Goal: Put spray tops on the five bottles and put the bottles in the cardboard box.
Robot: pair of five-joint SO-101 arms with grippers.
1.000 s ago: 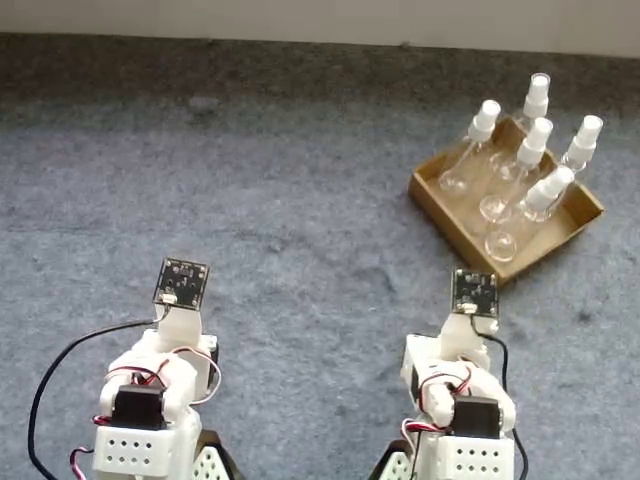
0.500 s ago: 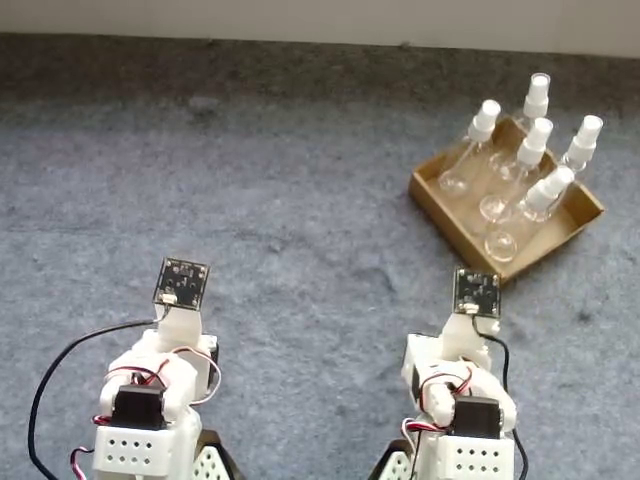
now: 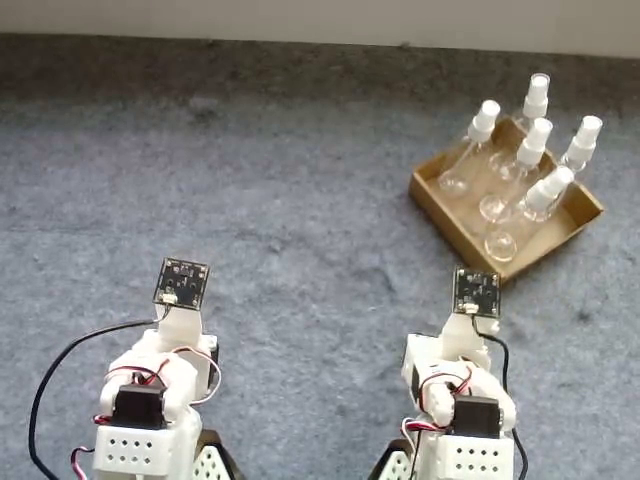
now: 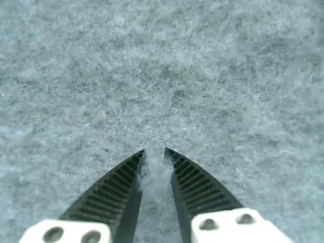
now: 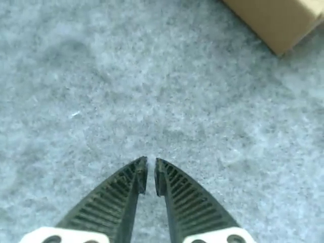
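The cardboard box (image 3: 450, 228) sits on the grey carpet at the back right. Several clear bottles, such as one (image 3: 515, 175) in the middle, stand in it, each with a white spray top (image 3: 540, 132) on. Both arms are drawn back at the near edge, the right one close to the box. My left gripper (image 4: 155, 150) hangs over bare carpet, shut with nothing between its fingers. My right gripper (image 5: 150, 159) is also shut and holds nothing, and a corner of the cardboard box (image 5: 276, 20) lies a little beyond it.
Grey carpet (image 3: 280, 200) covers the whole table. A pale wall strip (image 3: 300, 20) runs along the far edge. The left arm (image 3: 165, 375) and the right arm (image 3: 458, 385) stand side by side at the near edge.
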